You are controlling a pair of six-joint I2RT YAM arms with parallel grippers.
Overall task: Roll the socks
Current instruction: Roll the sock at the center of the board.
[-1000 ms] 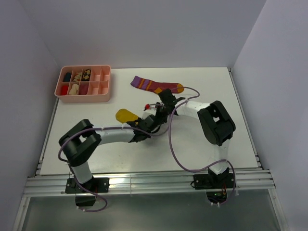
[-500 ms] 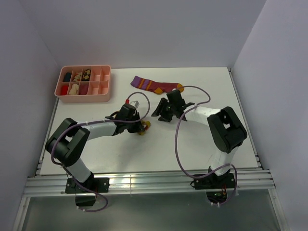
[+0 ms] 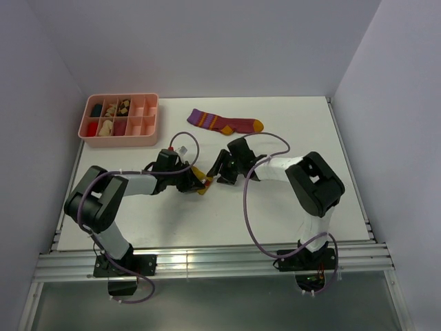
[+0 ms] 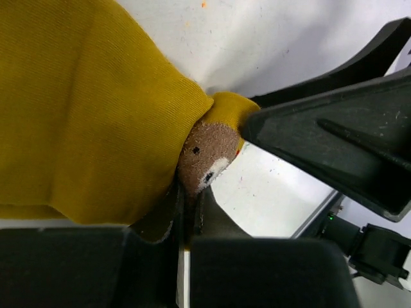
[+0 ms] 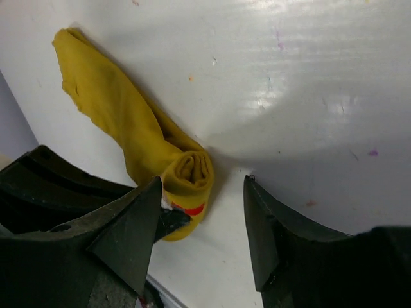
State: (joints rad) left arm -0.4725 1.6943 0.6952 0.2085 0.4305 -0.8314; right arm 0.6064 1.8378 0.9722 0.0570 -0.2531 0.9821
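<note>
Left gripper [image 3: 193, 183] now left of centre, right gripper [image 5: 200, 185] now let go, jaws spread beside roll; left jaws pinch mustard sock [image 5: 138, 138], half rolled, mid-table; maroon sock [image 3: 224, 122] flat, far side

The top camera is looking down from high behind both arms; wrist cameras are peering closely along the left pincer [image 4: 186, 215] and the right pincer [image 5: 202, 186]; all three are sharing the mustard-yellow sock [image 5: 122, 115] between them.
</note>
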